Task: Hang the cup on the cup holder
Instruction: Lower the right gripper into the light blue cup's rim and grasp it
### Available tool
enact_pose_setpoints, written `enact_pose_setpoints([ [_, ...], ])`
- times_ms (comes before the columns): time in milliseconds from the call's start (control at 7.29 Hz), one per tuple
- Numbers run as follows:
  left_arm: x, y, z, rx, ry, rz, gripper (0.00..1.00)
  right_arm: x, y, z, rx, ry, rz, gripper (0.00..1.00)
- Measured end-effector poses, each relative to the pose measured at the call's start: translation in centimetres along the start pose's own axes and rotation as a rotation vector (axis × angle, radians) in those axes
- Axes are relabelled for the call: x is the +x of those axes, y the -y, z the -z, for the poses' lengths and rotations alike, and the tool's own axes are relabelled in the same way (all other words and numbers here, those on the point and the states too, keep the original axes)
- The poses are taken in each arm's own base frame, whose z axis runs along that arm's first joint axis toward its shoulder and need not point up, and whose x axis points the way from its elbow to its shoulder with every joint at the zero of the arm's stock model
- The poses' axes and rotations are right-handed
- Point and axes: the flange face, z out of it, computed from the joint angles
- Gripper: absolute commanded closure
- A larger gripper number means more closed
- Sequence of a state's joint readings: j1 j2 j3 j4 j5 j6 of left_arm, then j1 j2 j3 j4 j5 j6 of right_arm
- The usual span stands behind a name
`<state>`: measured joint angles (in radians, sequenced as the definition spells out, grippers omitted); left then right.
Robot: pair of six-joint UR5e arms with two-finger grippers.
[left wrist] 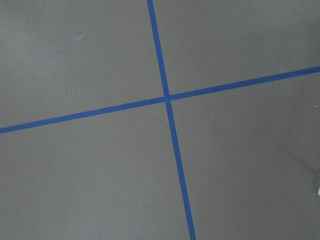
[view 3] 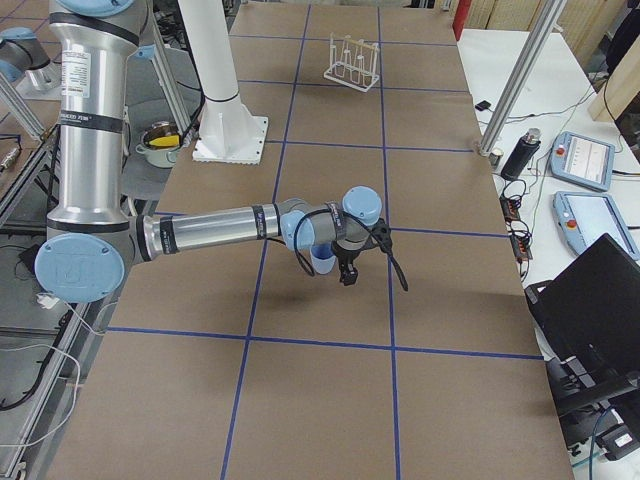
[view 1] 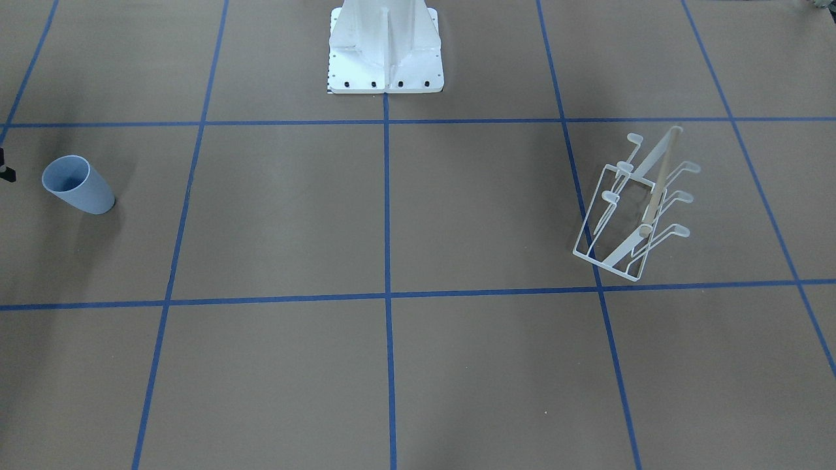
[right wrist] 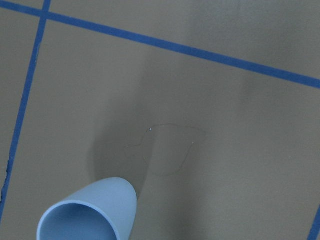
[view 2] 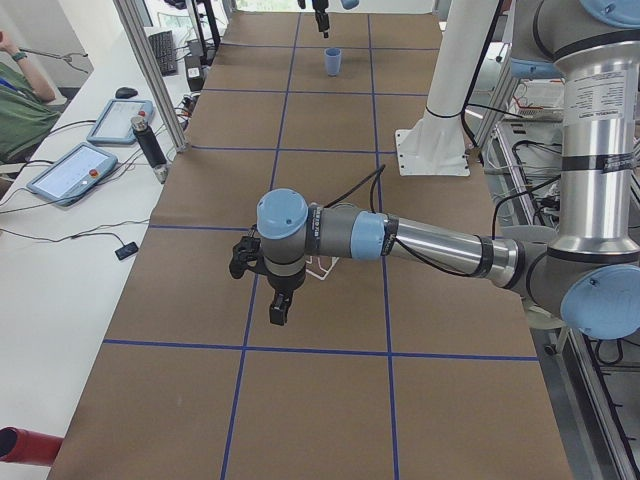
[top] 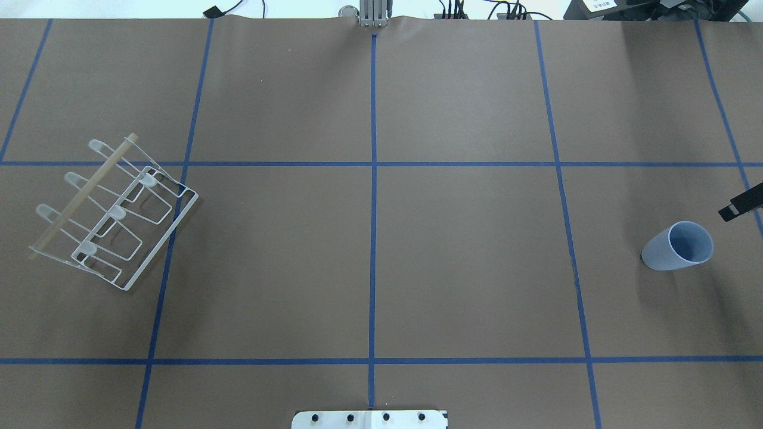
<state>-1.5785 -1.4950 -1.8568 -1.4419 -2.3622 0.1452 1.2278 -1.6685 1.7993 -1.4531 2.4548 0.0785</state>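
Within easy reach for a likely pick-up, the cup (top: 676,247) stands upright and untouched just beside the fingers of the right gripper (view 3: 346,275), well apart from the rack (top: 113,214) near the left gripper (view 2: 277,308); whether either gripper's fingers are spread or closed cannot be made out.

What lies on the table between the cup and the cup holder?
Nothing stands there: in the overhead view only bare brown table with blue tape lines runs from the cup to the cup holder.
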Motion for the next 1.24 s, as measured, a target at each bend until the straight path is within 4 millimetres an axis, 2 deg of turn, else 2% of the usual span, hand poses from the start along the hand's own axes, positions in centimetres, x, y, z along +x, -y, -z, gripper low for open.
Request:
enact_pose_setpoints([
  [412, -0.1, 0.0, -0.1, -0.001, -0.002, 0.001, 0.02, -2.3, 0.7, -2.0, -0.028, 0.015, 0.054, 0.0],
  [686, -0.1, -0.1, -0.1, -0.003, -0.002, 0.002, 0.02, -3.1, 0.9, -3.1, -0.049, 0.02, 0.06, 0.0],
  [824, -0.1, -0.1, -0.2, -0.004, -0.002, 0.003, 0.02, -3.2, 0.8, -3.4, -0.056, 0.023, 0.06, 0.25],
  [1098, -0.1, -0.1, -0.2, -0.006, -0.003, 0.003, 0.02, -3.3, 0.7, -3.9, -0.066, 0.023, 0.061, 0.96],
  [1235, -0.1, -0.1, -0.3, -0.006, -0.003, 0.002, 0.02, -3.2, 0.7, -4.2, -0.072, 0.021, 0.061, 1.0],
])
